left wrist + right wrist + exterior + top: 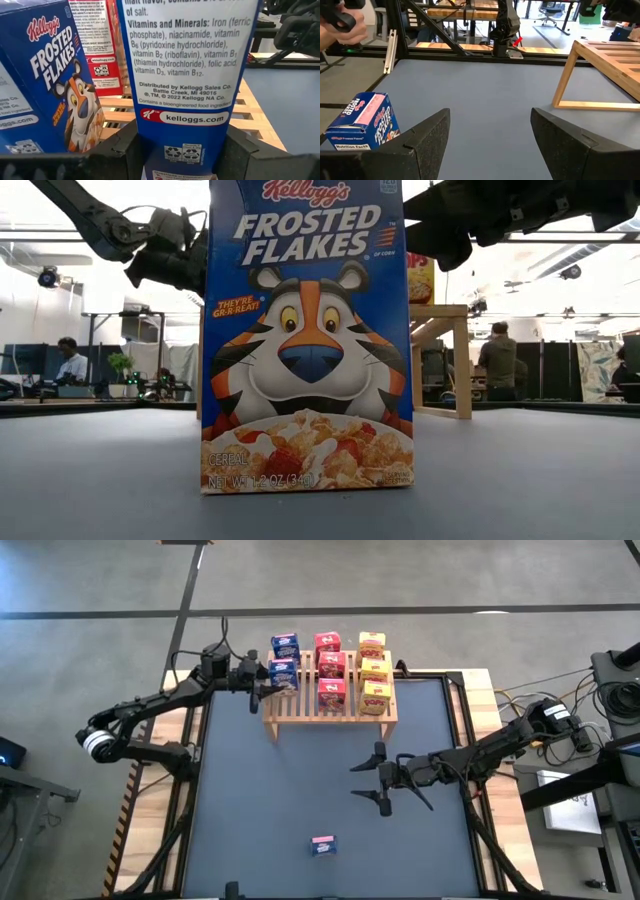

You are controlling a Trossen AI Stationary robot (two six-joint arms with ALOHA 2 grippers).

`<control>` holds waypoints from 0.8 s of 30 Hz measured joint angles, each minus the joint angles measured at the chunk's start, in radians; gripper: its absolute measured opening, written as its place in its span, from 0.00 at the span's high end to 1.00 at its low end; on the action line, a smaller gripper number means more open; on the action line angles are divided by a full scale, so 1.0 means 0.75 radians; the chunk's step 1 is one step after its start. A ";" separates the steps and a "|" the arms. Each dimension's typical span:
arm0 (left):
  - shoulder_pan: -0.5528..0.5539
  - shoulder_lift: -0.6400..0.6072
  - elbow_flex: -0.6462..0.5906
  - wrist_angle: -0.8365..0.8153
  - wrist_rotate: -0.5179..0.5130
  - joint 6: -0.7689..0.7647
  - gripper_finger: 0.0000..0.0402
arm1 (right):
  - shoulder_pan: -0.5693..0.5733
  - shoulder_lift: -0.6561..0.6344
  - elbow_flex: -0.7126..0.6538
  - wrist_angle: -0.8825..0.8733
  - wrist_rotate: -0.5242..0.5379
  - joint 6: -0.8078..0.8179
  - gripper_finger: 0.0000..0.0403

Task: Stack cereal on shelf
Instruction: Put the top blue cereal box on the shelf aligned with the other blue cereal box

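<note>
Only the low view showed the lone blue box (308, 330) up close. It stood near the right claw (383, 777), which was open and empty. The left claw (254, 681) gripped a blue box (185, 75) at the shelf (330, 712).

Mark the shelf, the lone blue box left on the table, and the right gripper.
shelf (300, 706), high view, bare front slats.
lone blue box (322, 846), high view, its top face.
right gripper (370, 780), high view, gap between its open fingers.

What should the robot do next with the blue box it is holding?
Probably open the left gripper and let go. Its fingers grip a blue box at the shelf's left end, beside another blue box. The right gripper, open, could then go for the last box on the table.
</note>
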 joint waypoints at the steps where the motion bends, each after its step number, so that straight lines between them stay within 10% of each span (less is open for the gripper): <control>1: 0.000 0.012 0.000 0.009 0.008 0.000 0.59 | 0.000 0.000 0.000 0.000 0.000 0.000 0.34; 24: 0.030 0.141 -0.005 0.159 0.067 -0.061 0.59 | 0.000 0.000 0.000 -0.004 0.000 0.009 0.34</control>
